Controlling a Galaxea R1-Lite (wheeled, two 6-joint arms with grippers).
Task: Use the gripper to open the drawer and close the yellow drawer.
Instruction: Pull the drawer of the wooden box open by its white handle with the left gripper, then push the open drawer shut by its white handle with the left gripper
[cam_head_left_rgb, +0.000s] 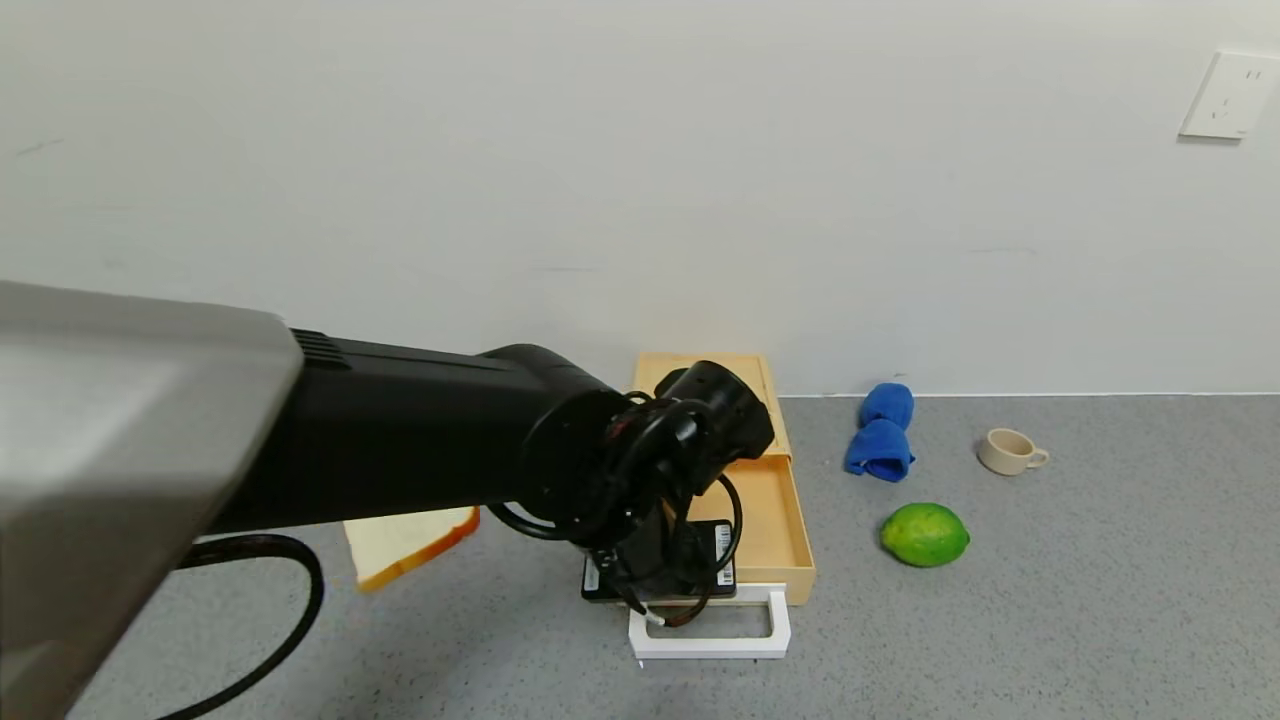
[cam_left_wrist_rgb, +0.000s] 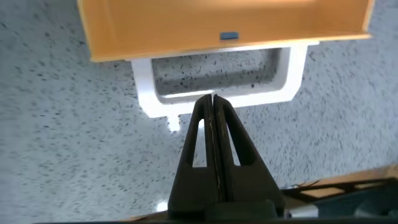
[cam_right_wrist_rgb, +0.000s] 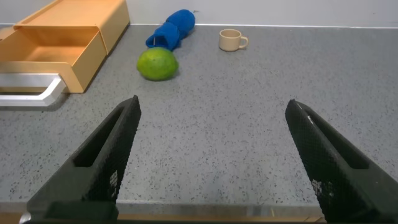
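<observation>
Left gripper at the open yellow drawer.
Jaws were pressed together, tips well above the white handle bar; drawer tray lay at 12 o'clock beyond it.

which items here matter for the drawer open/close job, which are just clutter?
Job: yellow drawer, tray pulled out; its white handle; left gripper, shut above the handle.
Clutter: lime, blue cloth, cup, bread slice. Right gripper idle, open.

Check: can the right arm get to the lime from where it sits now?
Probably yes. The right gripper is open, facing the lime across bare counter, with nothing between. The drawer and its white handle lie off to one side, and the left gripper is above that handle.
</observation>
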